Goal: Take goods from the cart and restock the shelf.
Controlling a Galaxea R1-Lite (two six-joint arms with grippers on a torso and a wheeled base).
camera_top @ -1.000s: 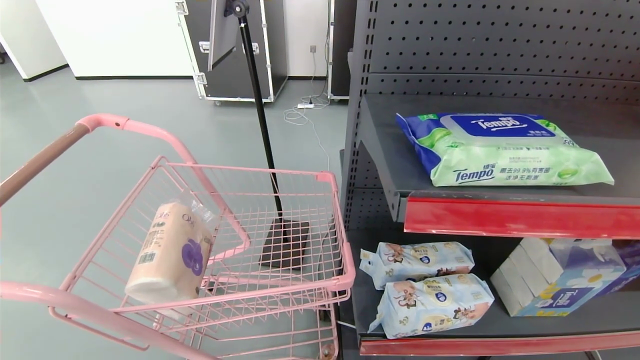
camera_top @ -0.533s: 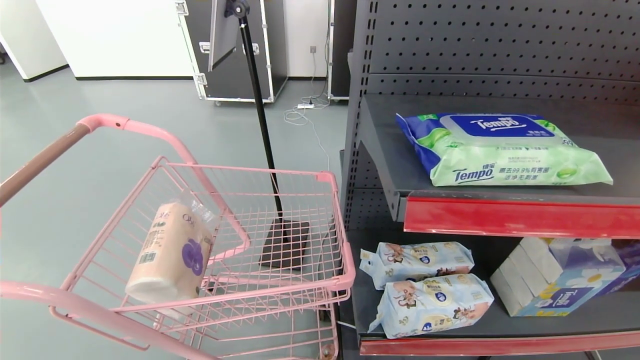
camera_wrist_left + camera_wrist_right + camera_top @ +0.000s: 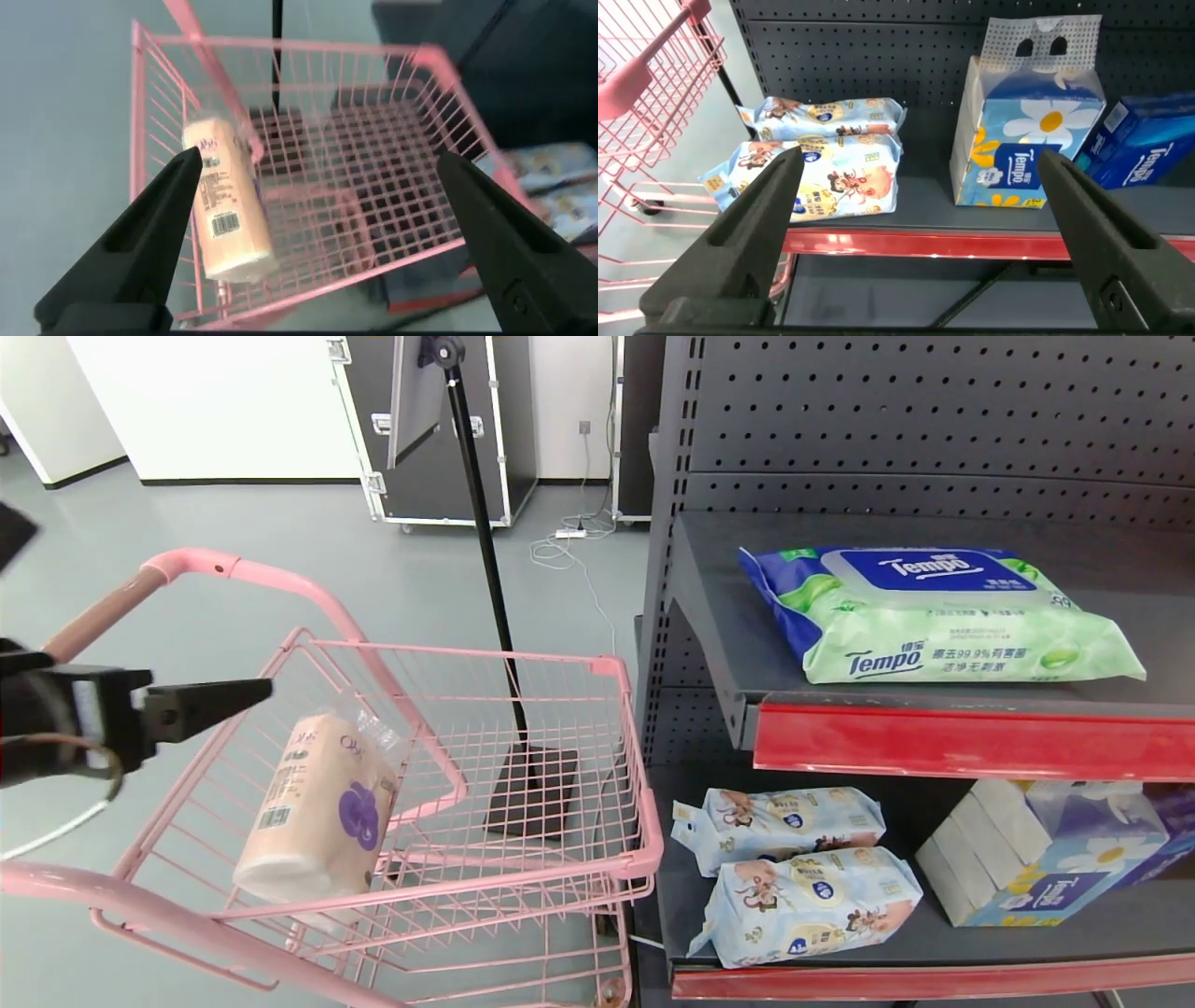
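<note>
Tissue pack (image 3: 317,807) in cart (image 3: 647,840), leaning lengthwise (seemingly)

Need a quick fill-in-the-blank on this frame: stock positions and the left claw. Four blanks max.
1. The roll pack lies in the pink ____.
2. The green wipes pack lies on the ____ shelf.
3. The left claw has its jaws ____.
4. ____ small blue packs lie side by side on the lower shelf.

Missing words: cart; upper; open; two.
</note>
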